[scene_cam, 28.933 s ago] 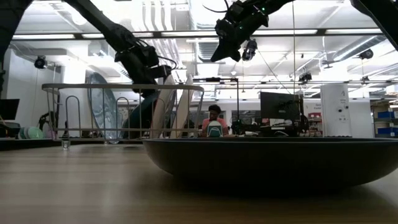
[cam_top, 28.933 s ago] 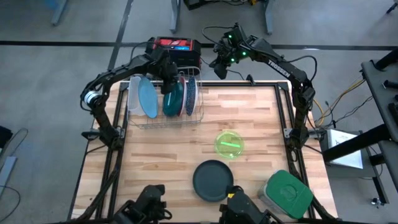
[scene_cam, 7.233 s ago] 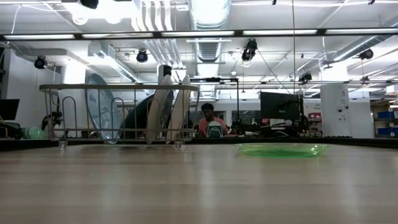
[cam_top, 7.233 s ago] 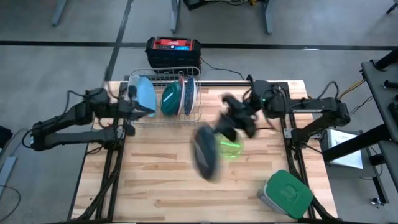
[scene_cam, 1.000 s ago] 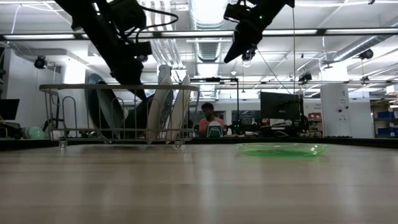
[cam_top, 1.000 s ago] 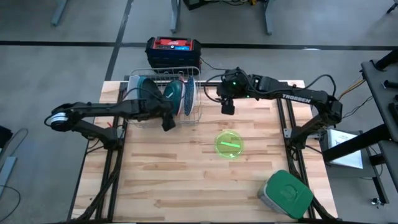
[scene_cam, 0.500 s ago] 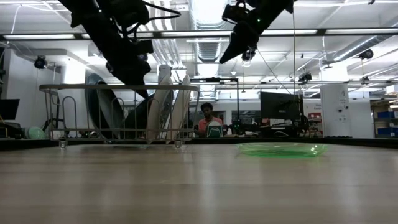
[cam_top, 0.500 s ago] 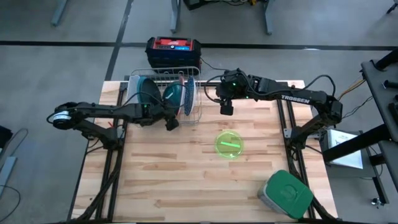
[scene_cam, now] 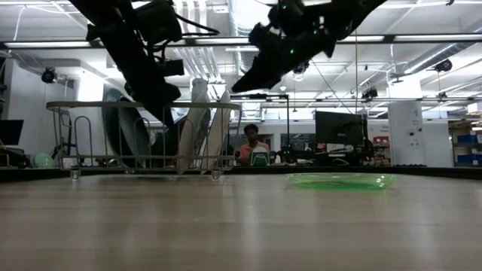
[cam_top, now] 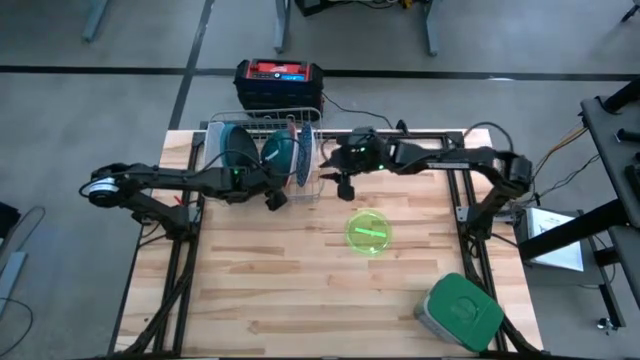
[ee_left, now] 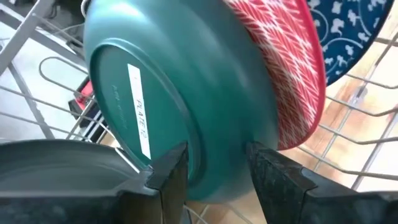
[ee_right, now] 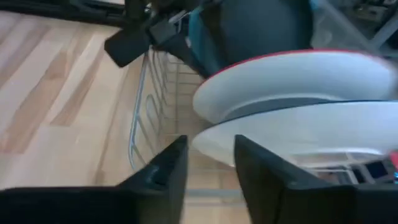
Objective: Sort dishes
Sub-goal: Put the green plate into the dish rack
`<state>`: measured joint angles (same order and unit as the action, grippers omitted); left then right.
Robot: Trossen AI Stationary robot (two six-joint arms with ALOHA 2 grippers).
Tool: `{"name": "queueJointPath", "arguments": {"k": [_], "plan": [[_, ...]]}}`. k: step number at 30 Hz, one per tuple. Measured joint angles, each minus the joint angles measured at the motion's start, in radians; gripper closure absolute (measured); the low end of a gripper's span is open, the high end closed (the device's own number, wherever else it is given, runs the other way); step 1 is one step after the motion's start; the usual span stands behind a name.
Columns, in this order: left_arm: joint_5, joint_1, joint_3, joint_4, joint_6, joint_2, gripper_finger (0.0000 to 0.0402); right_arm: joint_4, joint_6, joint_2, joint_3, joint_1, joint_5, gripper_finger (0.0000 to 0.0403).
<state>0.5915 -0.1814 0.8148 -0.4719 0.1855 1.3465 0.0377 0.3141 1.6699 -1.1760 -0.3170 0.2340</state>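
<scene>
One lime green plate [cam_top: 368,231] (translucent, flat).

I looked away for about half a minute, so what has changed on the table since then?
The dark plate has gone from the table's near side into the wire rack, standing on edge beside the teal bowl. The right hand has swung down from behind the table to the rack's right end; the left hand now sits at the rack's front. The lime green plate and the green-lidded container stayed put.
</scene>
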Motion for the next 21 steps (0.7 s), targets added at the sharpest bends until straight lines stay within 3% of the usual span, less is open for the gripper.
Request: {"name": "queueJointPath", "arguments": {"k": [8, 16, 21], "plan": [[0.005, 0.002, 0.0, 0.001, 0.002, 0.004, 0.0241, -0.111, -0.006, 0.131, 0.003, 0.014, 0.003, 0.0395], [0.007, 0.002, 0.001, 0.033, -0.073, 0.011, 0.0241, -0.201, -0.097, 0.202, -0.002, 0.015, -0.021, 0.0401], [0.082, 0.004, 0.004, 0.05, -0.148, 0.035, 0.024, -0.253, -0.119, 0.242, -0.002, 0.018, -0.015, 0.0402]]}}
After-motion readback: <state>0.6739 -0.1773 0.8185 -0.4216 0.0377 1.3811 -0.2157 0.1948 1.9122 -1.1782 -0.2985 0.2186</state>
